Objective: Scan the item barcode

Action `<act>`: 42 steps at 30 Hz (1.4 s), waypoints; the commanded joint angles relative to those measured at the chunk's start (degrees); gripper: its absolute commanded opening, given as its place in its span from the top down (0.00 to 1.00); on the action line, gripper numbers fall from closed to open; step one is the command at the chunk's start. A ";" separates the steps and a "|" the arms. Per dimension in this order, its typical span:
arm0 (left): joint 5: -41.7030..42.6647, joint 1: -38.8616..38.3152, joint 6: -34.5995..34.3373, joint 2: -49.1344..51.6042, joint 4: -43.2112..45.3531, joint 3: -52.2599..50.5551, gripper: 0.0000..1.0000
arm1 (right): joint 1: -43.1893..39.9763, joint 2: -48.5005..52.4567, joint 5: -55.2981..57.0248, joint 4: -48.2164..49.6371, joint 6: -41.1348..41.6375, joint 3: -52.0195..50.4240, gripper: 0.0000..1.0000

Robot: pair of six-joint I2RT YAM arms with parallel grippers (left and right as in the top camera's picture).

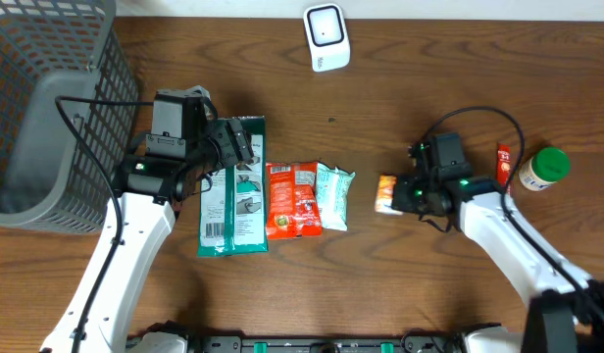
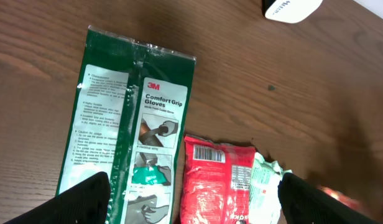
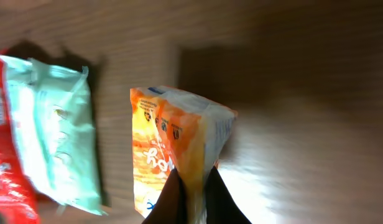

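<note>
overhead is evenly lit and pretty sharp, just soft shadows; right wrist cam is smeared with motion blur, though the orange snack pouch point(image 3: 179, 149) is fairly sharp; washed-out glare on the wooden table point(image 3: 316, 168) right of the pouch, dark shadow just above it; left wrist cam crisp but dimmer

Your table point(image 1: 380, 294) is dark brown wood with a straight grain, and its top fills nearly every view. Along the far edge you have a pale strip point(image 1: 478, 8) (wall or floor, I cannot tell which). A grey plastic basket point(image 1: 91, 93) stands at the far left. A soft glare lies on the wood in the right wrist view.
</note>
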 commanded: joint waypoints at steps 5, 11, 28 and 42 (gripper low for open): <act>-0.15 0.20 0.94 0.07 0.04 0.42 0.14 | 2.27 -2.25 21.81 -9.75 -3.13 5.31 0.99; -0.15 0.20 0.96 0.07 0.04 0.42 0.14 | 5.75 -1.29 30.93 -12.24 -3.08 5.70 0.99; -0.15 0.20 0.96 0.07 0.02 0.42 0.14 | 14.53 10.03 45.13 -12.26 -5.70 12.15 0.99; -0.15 0.20 0.96 0.07 0.04 0.42 0.14 | 16.39 13.14 47.47 -11.63 -6.78 13.25 0.99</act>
